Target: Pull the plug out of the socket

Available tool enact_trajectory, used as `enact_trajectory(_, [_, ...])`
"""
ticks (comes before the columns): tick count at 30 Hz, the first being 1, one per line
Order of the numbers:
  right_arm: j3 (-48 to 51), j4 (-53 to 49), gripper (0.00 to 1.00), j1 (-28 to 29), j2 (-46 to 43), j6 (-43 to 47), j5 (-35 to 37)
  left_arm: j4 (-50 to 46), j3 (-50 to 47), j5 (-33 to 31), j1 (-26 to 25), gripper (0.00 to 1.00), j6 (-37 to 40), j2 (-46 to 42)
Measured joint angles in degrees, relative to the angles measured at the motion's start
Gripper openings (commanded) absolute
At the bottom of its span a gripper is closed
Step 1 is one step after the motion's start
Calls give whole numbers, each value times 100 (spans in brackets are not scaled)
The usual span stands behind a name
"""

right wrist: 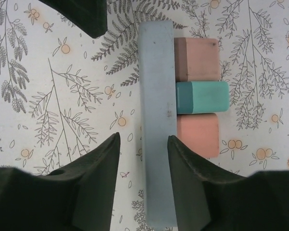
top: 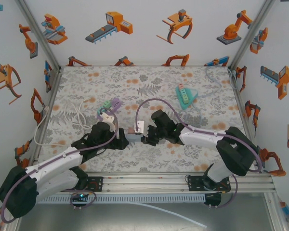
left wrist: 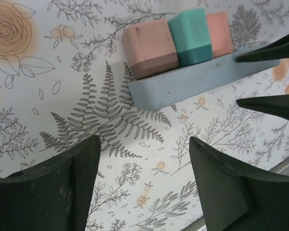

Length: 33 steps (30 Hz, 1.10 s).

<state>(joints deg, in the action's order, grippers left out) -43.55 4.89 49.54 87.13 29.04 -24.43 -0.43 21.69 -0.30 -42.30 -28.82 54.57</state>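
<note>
The right pincer [right wrist: 143, 142] stands partly open, its 2 fingers astride the near end of the grey-blue socket strip [right wrist: 156, 86]. A sliver of floral cloth [right wrist: 62, 96] shows at the 9 o'clock finger, so I judge it not yet clamped. In its wrist view the strip's long axis runs 12 to 6, and the 3 plugs [right wrist: 201, 96] (pink, teal, salmon) sit side by side on its 3 o'clock face. The left pincer [left wrist: 144, 144] gapes wide and empty, the strip lying near at its 1 o'clock with the plugs on the far side. Any pull should run across that axis, away from the strip.
</note>
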Motion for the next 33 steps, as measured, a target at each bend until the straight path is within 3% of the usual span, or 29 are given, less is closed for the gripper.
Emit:
enact_trajectory(6, [0, 192, 34, 133, 79, -48, 149, -96, 221, -229, 0, 69, -184, -83])
enact_trajectory(12, [164, 520, 32, 632, 70, -37, 664, -326, 258, -463, 0, 69, -317, -105])
enact_trajectory(18, [929, 752, 57, 1132, -120, -385, 938, -367, 258, -356, -4, 69, -492, -68])
enact_trajectory(25, [1012, 457, 64, 774, -885, -306, 1231, -409, 256, -365, -11, 69, -551, -267])
enact_trajectory(33, [612, 155, 58, -68, -688, -17, 774, -568, 251, -487, -11, 72, -553, -743])
